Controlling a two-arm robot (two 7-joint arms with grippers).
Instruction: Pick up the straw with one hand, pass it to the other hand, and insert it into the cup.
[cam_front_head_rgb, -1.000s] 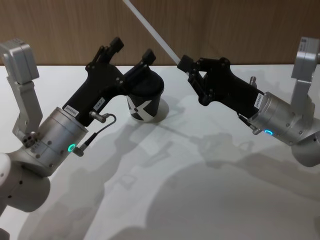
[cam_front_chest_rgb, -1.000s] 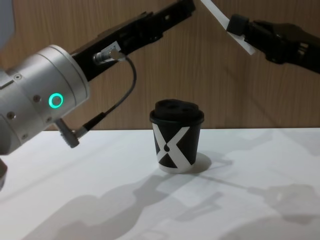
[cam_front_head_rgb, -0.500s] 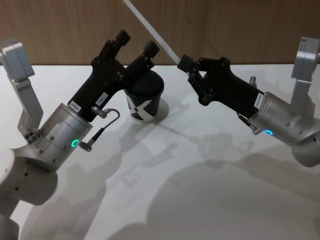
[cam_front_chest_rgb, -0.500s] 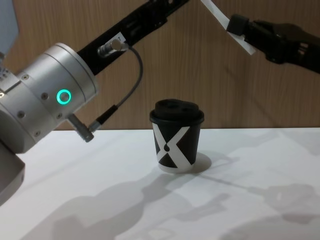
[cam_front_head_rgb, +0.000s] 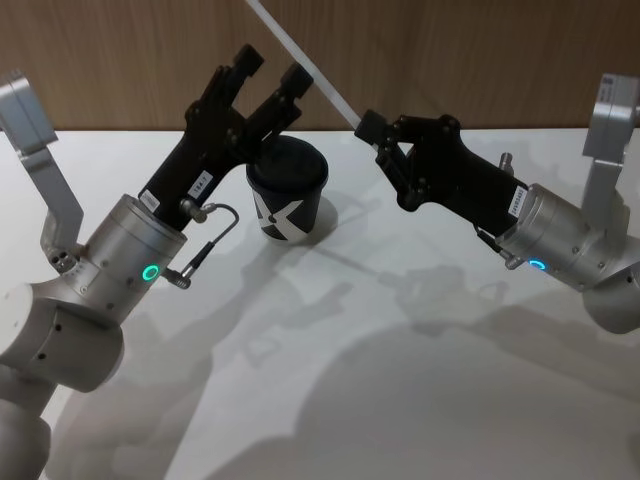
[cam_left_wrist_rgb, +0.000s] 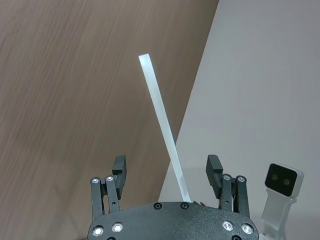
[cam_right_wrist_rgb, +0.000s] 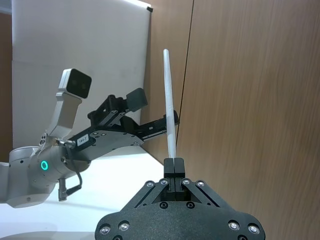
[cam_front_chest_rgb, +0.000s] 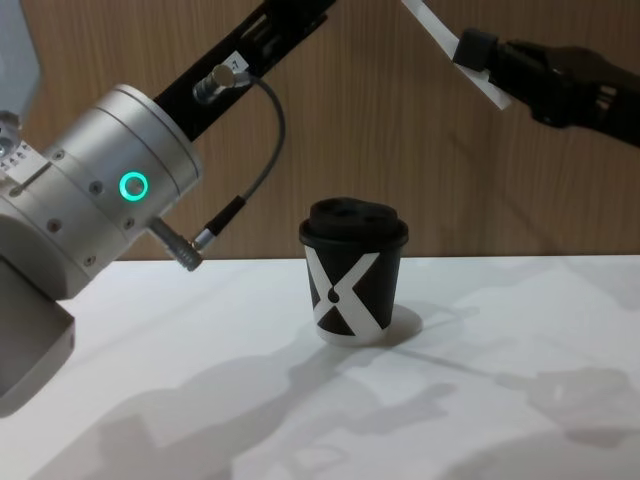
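Raised silver-wristed left gripper (cam_front_head_rgb: 272, 68), fingers spread, higher over black X-marked paper cup (cam_front_head_rgb: 288, 205); keeps thin white straw (cam_front_head_rgb: 335, 100) pinched in black right gripper (cam_front_head_rgb: 370, 128).

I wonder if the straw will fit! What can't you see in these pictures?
- Lid hole on the cup: too dark in the head view, side-on in the chest view.
- Straw top end: cut off by the top edge, head and chest views.
- Left gripper fingertips: cut off by the top edge, chest view.

Head view looks down on the table (cam_front_head_rgb: 400, 400); chest view looks across it, nearer; both show the cup (cam_front_head_rgb: 290, 205).
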